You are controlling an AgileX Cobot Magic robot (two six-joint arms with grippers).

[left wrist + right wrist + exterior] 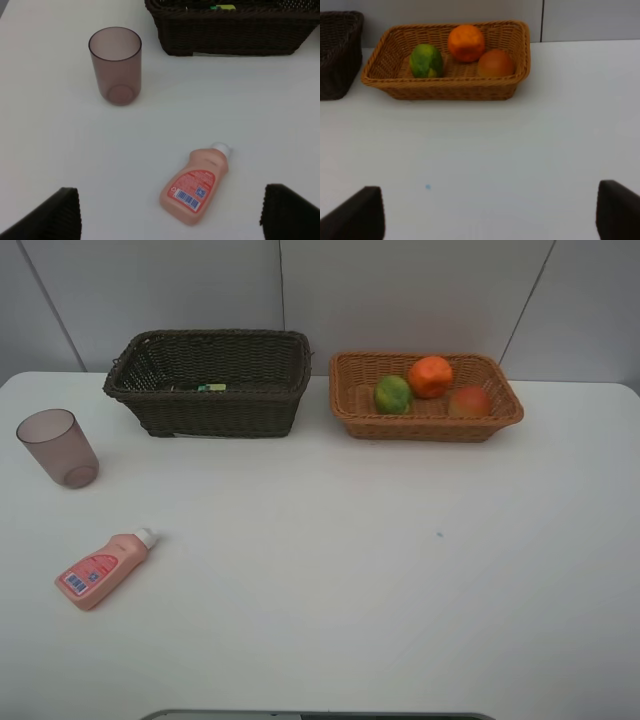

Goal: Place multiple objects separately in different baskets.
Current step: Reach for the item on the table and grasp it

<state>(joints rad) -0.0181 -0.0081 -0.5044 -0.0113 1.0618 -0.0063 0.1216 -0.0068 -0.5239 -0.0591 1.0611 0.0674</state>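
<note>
We see a white counter [400,590] with two wicker baskets at its far edge, side by side and apart. The dark brown basket [210,405] sits on the left and the shallower tan basket [432,423] on the right. Our left claw [172,200] and right claw [490,200] both gape wide, gripping nothing. A mauve cup [57,447] stands upright left of the dark basket. A pink bottle [100,570] lies on its side nearer us, its white cap toward the baskets. The tan basket's low wall rings a tangerine [430,376], a green fruit [393,394] and a reddish fruit [469,401]. A small green thing [211,388] shows inside the dark basket, and we cannot tell what it is.
</note>
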